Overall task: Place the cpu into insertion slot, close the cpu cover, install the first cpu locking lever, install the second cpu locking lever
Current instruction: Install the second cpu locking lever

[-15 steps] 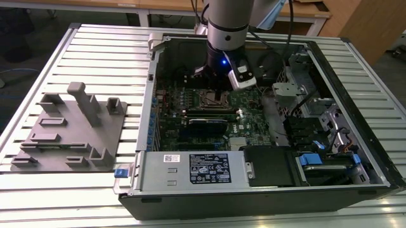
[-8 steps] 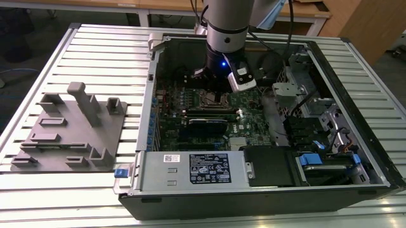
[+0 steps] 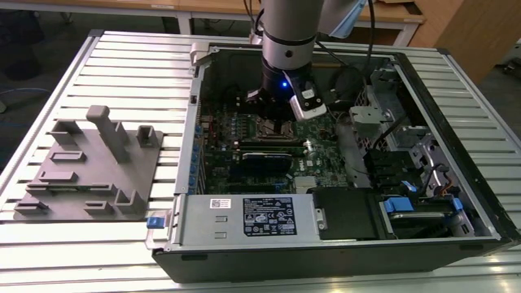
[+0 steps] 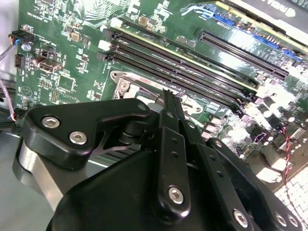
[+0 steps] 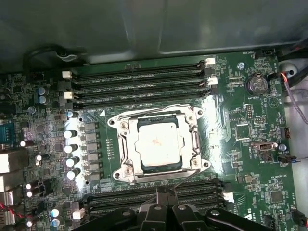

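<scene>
The cpu [image 5: 156, 144], a pale silver square, lies in the insertion slot [image 5: 117, 169] on the green board. The cpu cover [image 5: 194, 140], a silvery frame, lies flat around it. My gripper [image 5: 166, 193] hangs just beside the socket edge that faces the nearer memory slots, fingers pressed together with nothing seen between them. A thin metal lever rod [image 5: 186, 181] slants from the fingertips towards a socket corner. In the second wrist view the gripper [image 4: 168, 100] points down at a socket corner [image 4: 126, 83]. In the exterior view the gripper [image 3: 277, 119] hovers over the insertion slot [image 3: 277, 130] inside the open computer case.
Long black memory slots [image 5: 139, 79] flank the socket on two sides. A black card [image 3: 266, 162] and the power supply [image 3: 244, 217] sit nearer the case front. Cables and drive bays [image 3: 399, 159] crowd the exterior view's right. A grey fixture plate [image 3: 89, 171] lies on the table at its left.
</scene>
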Controlling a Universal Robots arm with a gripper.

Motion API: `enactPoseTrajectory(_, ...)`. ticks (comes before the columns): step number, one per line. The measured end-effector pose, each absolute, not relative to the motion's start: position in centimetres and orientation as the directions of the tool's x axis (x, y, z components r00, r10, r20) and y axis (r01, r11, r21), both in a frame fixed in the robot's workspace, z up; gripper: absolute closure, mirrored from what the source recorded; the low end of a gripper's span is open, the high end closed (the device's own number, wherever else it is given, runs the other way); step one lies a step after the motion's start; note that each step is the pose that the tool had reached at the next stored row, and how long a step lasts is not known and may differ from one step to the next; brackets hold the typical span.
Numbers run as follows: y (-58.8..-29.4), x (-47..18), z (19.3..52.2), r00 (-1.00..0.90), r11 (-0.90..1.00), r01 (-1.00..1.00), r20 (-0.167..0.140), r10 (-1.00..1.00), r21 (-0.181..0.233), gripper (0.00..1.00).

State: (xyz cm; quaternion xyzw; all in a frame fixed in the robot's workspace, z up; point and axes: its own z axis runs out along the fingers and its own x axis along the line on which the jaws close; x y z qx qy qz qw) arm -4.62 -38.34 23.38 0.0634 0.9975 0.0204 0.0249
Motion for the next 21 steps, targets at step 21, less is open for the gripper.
enactPoseTrajectory(21,-38.66,-5.65,22.88,-0.99,0.991,0.125,-0.054,0.127,0.045,0.89)
